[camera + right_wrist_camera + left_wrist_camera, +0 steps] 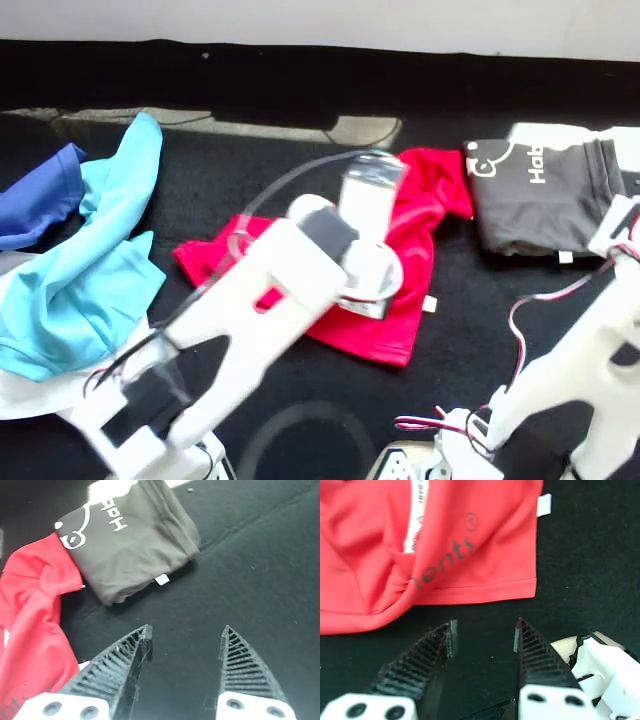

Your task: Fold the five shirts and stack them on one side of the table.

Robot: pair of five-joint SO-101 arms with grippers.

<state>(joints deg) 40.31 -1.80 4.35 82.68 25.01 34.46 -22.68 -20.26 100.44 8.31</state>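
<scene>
Beside the red shirt (445,540) the left claw (485,630) gapes empty, the right claw (187,630) likewise near the folded grey shirt (135,550).

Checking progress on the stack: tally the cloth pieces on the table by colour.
Red shirt: 1
Dark grey shirt: 1
Light blue shirt: 1
Dark blue shirt: 1
White cloth, partly covered: 1
Total: 5

The left arm (260,310) stretches far forward, and the left gripper (484,630) points downward with its jaws apart. The right arm (585,360) stands more upright, with the right gripper (186,632) spread wide.
</scene>
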